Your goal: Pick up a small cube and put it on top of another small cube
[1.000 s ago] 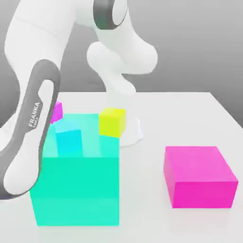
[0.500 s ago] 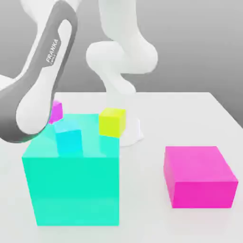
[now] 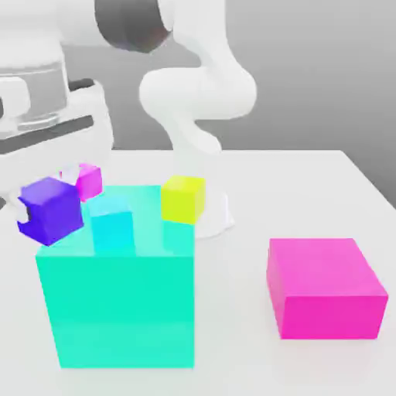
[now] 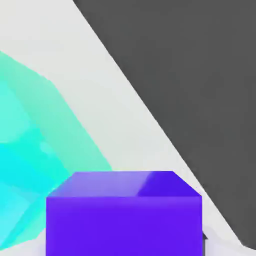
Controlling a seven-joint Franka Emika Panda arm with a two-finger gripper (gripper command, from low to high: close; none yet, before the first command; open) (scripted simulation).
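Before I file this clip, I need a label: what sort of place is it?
Probably a simulated tabletop test scene: a plain white table, flat-coloured blocks like the big teal block, and a blank grey backdrop.

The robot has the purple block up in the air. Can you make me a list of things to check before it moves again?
1. Is the purple block off the table? It hangs in the air beside the big teal block, at the exterior view's left: ok.
2. Is it gripped? The gripper is shut on it: ok.
3. Is the block level? It looks tilted in the exterior view: not ok.
4. Is the small light-blue cube free on top? Nothing sits on it: ok.
5. Is the purple block already above a small cube? It is off to the side: not ok.
6. Is the small pink cube free too? Partly hidden: cannot tell.
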